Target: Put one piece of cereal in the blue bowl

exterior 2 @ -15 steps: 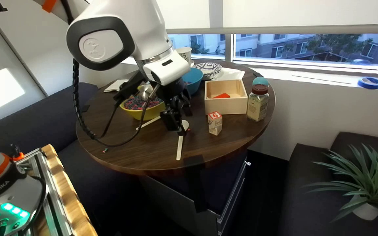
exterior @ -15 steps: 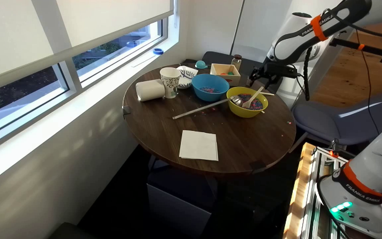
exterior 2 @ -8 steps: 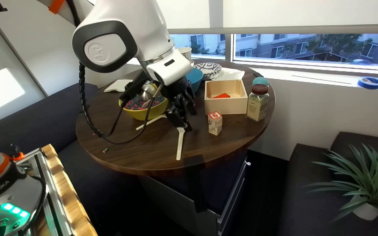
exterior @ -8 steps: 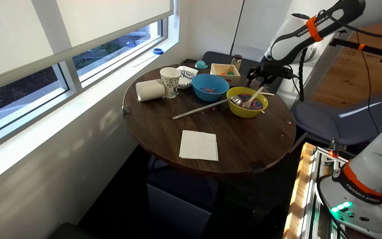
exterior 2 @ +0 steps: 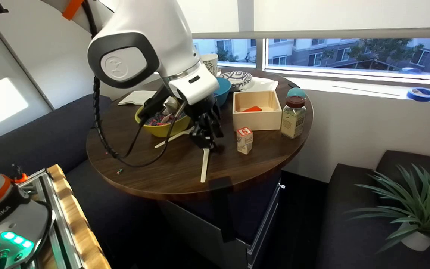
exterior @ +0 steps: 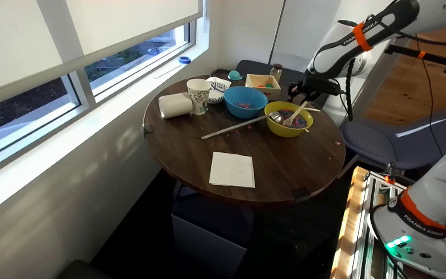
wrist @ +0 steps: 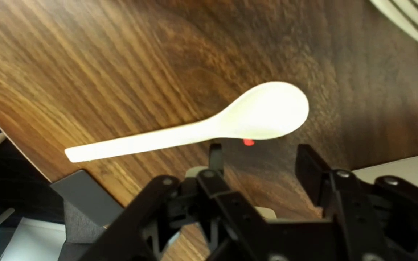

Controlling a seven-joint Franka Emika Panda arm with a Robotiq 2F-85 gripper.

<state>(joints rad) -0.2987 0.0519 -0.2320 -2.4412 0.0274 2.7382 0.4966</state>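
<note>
The blue bowl (exterior: 243,110) stands on the round table with some pink and purple pieces in it. It also shows partly behind the arm in an exterior view (exterior 2: 223,90). A small red piece of cereal (wrist: 249,142) lies on the table against the edge of a white spoon (wrist: 267,108), partly covered by it in the wrist view. My gripper (wrist: 260,154) is open and empty above the table, its fingertips apart on either side of the red piece and slightly short of it. In an exterior view my gripper (exterior 2: 210,141) hides the spoon's head and the red piece.
A yellow-green bowl (exterior: 285,133) of cereal holds a ladle and a spoon. A white fork (wrist: 401,16) lies close by. A wooden box (exterior 2: 256,121), stacked letter blocks (exterior 2: 244,141) and a jar (exterior 2: 293,121) stand on the gripper's other side.
The arm has shifted left in one exterior view and slightly right in the other. My gripper has moved toward the spoon's head, now hiding the red piece in an exterior view. The objects stay put.
</note>
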